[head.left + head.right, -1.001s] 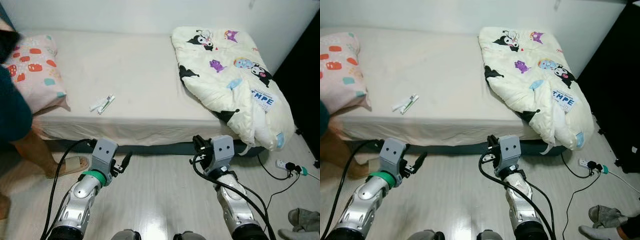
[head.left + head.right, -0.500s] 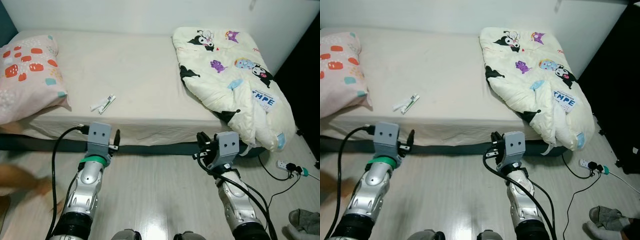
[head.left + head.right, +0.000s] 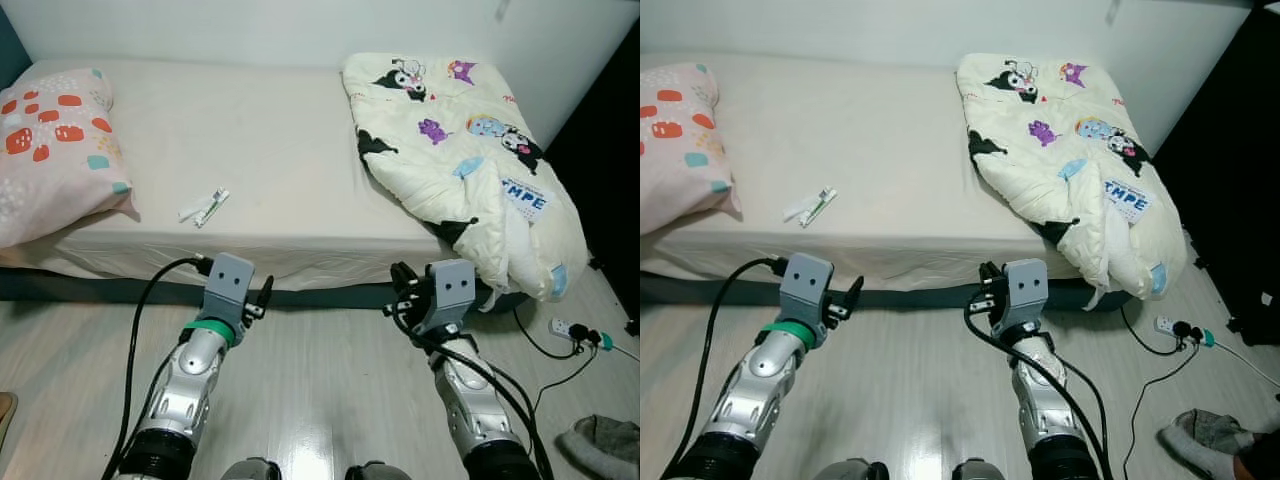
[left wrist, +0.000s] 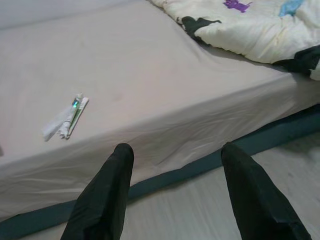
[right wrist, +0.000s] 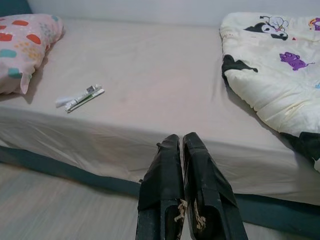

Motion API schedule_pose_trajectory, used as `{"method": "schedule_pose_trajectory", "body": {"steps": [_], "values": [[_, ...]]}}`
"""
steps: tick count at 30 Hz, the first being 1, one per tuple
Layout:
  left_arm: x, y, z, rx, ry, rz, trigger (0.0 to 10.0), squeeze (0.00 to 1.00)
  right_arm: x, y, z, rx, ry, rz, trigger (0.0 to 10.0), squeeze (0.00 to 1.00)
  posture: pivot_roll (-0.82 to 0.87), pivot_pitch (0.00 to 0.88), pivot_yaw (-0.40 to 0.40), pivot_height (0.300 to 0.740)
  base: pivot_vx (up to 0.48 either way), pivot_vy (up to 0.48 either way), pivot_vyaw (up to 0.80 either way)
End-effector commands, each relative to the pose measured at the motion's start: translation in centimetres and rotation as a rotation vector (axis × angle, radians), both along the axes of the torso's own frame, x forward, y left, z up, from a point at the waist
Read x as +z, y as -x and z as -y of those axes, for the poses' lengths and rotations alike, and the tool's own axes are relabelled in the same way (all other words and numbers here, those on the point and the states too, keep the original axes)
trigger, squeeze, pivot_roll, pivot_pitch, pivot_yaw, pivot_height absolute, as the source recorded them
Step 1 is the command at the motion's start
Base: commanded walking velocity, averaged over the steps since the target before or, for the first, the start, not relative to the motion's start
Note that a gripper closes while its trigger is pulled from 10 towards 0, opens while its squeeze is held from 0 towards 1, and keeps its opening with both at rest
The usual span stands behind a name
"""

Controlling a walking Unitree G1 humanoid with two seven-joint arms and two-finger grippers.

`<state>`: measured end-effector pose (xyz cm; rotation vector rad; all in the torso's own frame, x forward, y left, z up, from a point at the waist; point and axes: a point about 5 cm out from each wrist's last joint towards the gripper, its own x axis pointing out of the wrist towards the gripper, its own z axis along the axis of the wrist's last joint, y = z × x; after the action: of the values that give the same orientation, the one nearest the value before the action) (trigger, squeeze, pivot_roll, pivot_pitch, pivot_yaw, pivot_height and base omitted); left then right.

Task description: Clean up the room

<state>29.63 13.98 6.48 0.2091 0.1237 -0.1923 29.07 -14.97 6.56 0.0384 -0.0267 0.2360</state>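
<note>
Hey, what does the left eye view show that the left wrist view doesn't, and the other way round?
Left eye view: the pink patterned pillow at the bed's left end, the power strip on the floor to the right, and the right hand held low before the bed edge.

Left wrist view: a close look along the left hand, its fingers spread open above the floor.

Both: the bed, the small white tube lying near its front edge, and the cartoon-print comforter bunched on the right side.
</note>
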Motion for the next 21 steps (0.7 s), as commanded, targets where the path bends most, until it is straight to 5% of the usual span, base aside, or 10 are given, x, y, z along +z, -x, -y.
{"method": "schedule_pose_trajectory", "body": {"steps": [1,9,14,21], "values": [[-0.6,0.3,0.3,-0.021,0.004,-0.032,10.0,0.0,-0.5,0.3,0.2,-0.002,-0.001,-0.028,10.0,0.0,-0.05,0.0,0.019,0.74,0.0,0.0,0.0],[-0.6,0.3,0.5,-0.031,-0.002,-0.035,10.0,0.0,-0.6,0.4,0.3,-0.014,-0.016,-0.036,10.0,0.0,-0.05,0.0,0.025,0.74,0.0,0.0,0.0],[-0.4,0.0,0.7,-0.024,0.003,-0.028,10.0,0.0,-0.6,0.1,1.7,-0.12,0.01,-0.05,10.0,0.0,-0.06,0.0,0.025,0.74,0.0,0.0,0.8],[-0.1,-0.1,0.8,-0.018,0.004,-0.014,10.0,0.0,-0.5,-0.1,1.7,-0.111,0.025,-0.049,10.0,0.0,-0.05,0.0,0.024,0.74,0.0,0.0,0.78]]}}
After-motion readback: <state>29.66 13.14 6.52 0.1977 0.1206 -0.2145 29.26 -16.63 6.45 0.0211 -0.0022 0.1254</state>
